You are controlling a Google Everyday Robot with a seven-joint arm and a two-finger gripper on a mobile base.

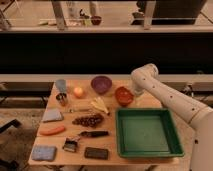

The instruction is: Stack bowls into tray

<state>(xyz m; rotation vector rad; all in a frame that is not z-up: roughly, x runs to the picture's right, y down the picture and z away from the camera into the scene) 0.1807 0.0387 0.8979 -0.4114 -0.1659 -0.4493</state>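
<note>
An orange-red bowl (123, 96) sits on the wooden table (110, 145), just above the top left corner of the green tray (146, 132). A purple bowl (101, 84) stands to its left at the back of the table. The tray holds nothing. My gripper (132, 93) hangs from the white arm (165, 97) and is still above the table by the right side of the orange-red bowl, not touching it.
On the left half of the table lie a blue cup (61, 85), a metal can (62, 99), an orange fruit (78, 92), a banana (99, 105), grapes (89, 120), a carrot (52, 130), sponges (43, 152), a brush (93, 134) and a dark bar (96, 153).
</note>
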